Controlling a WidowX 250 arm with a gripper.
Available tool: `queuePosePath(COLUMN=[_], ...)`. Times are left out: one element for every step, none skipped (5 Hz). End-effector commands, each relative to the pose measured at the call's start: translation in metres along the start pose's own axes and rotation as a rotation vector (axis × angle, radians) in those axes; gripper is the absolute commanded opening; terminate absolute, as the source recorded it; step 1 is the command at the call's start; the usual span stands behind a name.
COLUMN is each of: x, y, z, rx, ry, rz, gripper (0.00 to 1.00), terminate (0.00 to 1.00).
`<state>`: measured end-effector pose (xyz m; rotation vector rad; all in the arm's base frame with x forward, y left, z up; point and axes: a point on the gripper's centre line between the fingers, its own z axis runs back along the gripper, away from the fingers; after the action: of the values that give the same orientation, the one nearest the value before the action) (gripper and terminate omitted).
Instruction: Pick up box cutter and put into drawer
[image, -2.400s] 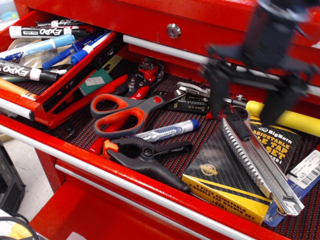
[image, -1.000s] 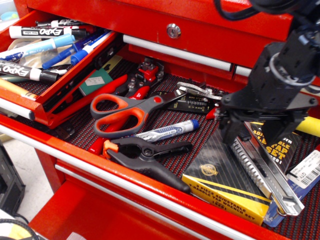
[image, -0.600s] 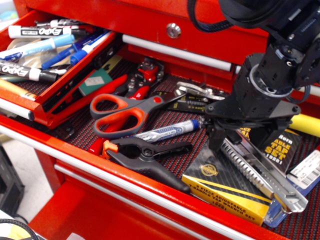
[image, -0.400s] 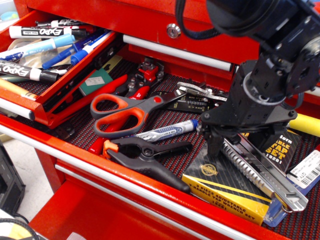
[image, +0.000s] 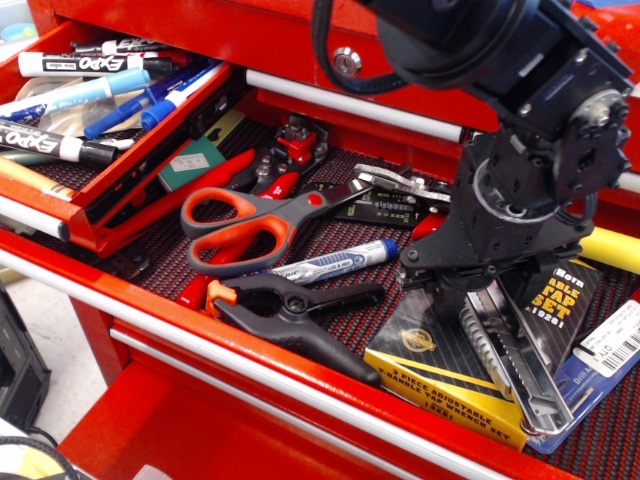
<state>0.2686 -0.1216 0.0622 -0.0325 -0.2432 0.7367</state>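
Note:
The box cutter (image: 512, 365) is a long silver knife with a ribbed edge. It lies on a black and yellow tap wrench box (image: 425, 350) at the right of the open red drawer (image: 250, 348). My gripper (image: 480, 295) has come down over the cutter's upper end. Its dark fingers stand on either side of that end and look closed on it. The black wrist hides the cutter's top and thumb slider. The cutter's lower end points toward the drawer's front right corner and still rests on the box.
Orange-handled scissors (image: 255, 220), a blue-capped marker (image: 335, 262) and a black clamp (image: 295, 305) lie to the left of my gripper. A yellow-handled tool (image: 608, 248) lies behind on the right. A raised tray of Expo markers (image: 70, 95) is at the far left.
My gripper came down from above and slid left onto the cutter's upper end. The fingers drew together, and the cutter's lower end swung left, so it lies steeper on the box.

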Motion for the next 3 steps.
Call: queuePosePath(x=[0.017, 0.062, 0.098], y=[0.001, 0.029, 0.059], z=[0.025, 0.047, 0.067], rx=[-0.026, 0.064, 0.156], ry=[0.034, 0.175, 0.140], rz=[-0.041, 0.038, 0.013], gripper=[0.00, 0.00, 0.00], terminate=[0.00, 0.00, 0.00])
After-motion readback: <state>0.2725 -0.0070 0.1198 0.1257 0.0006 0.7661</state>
